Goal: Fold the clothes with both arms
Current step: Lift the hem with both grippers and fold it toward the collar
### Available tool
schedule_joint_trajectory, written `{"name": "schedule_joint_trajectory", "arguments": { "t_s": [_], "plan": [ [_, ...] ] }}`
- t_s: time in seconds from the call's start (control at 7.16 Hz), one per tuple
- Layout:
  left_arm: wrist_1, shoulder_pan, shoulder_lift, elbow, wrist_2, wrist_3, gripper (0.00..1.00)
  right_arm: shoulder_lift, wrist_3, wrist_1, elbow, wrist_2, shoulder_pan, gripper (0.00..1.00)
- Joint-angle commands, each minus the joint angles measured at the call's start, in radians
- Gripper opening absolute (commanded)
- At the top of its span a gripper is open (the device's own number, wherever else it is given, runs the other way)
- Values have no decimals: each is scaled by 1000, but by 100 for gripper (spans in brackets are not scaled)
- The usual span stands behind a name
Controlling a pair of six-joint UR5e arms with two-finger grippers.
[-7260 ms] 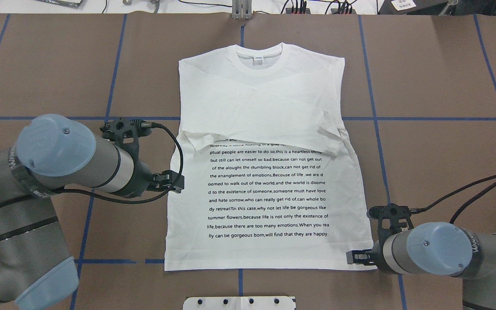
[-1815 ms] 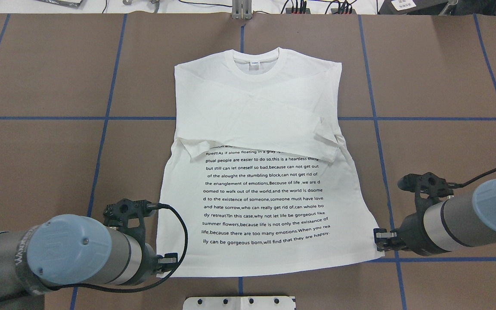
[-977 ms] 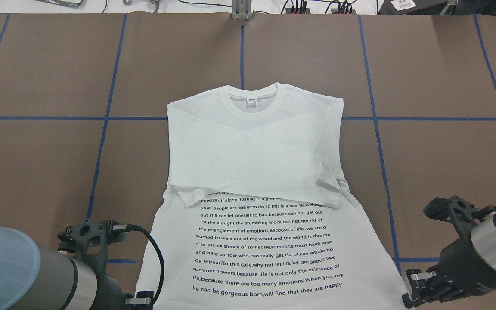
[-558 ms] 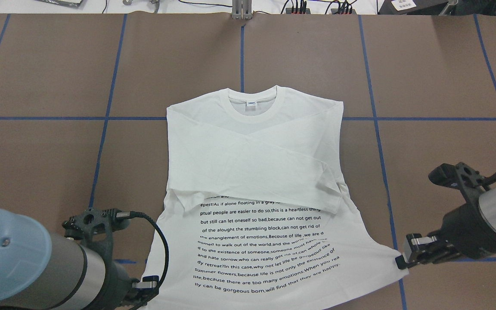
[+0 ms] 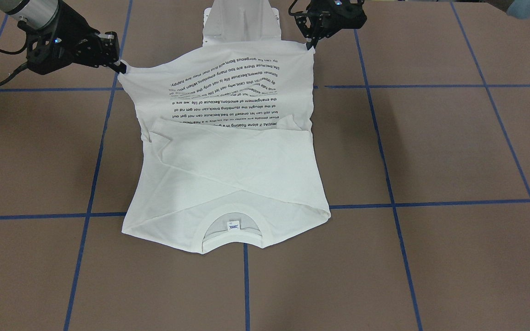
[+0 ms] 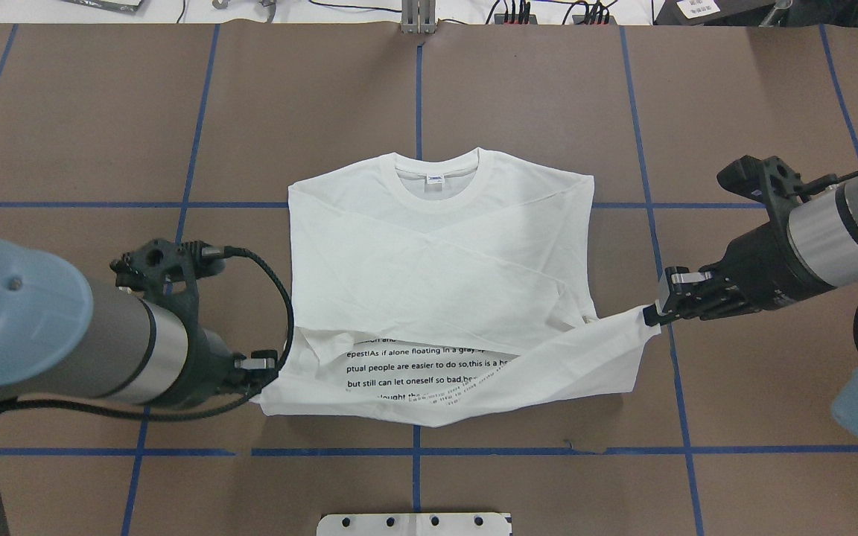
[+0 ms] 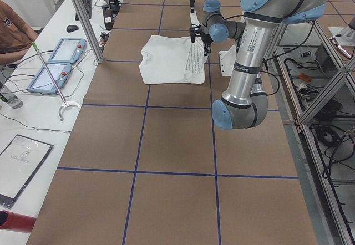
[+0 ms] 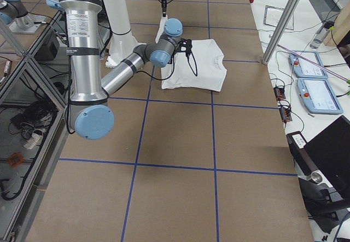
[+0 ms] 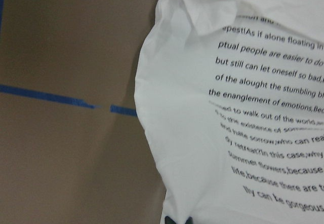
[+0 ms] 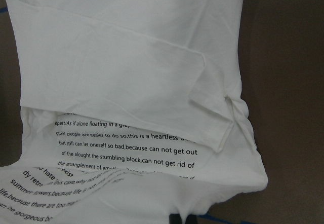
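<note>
Left hand [image 6: 265, 372], right hand [image 6: 654, 313] each pinch T-shirt [image 6: 436, 253] hem [image 6: 548, 351] corner; hem now lifted toward collar [image 6: 436, 205], bottom fold begins.

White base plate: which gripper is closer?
Left. The left gripper holds a T-shirt hem corner near the base plate; the right gripper holds the other corner, farther out.

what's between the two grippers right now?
Only the white cotton T-shirt: its raised hem runs from the black left gripper to the black right gripper, each pinching a corner. Overhead view shows it.
</note>
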Motion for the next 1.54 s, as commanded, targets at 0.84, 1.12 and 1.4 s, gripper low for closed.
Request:
{"name": "schedule_joint_trajectory", "arguments": {
  "t_s": [0.84,1.12,1.4],
  "plan": [
    [-399,-322,-163,580,-6,164,0,389,-186,-5,-532,0,208,0],
    [-548,-321,-192,711,-4,161,0,477,-237,-3,-682,0,220,0],
    [-596,-321,-218,815,-1,166,0,546,-261,-1,-804,0,217,0]
  ]
}}
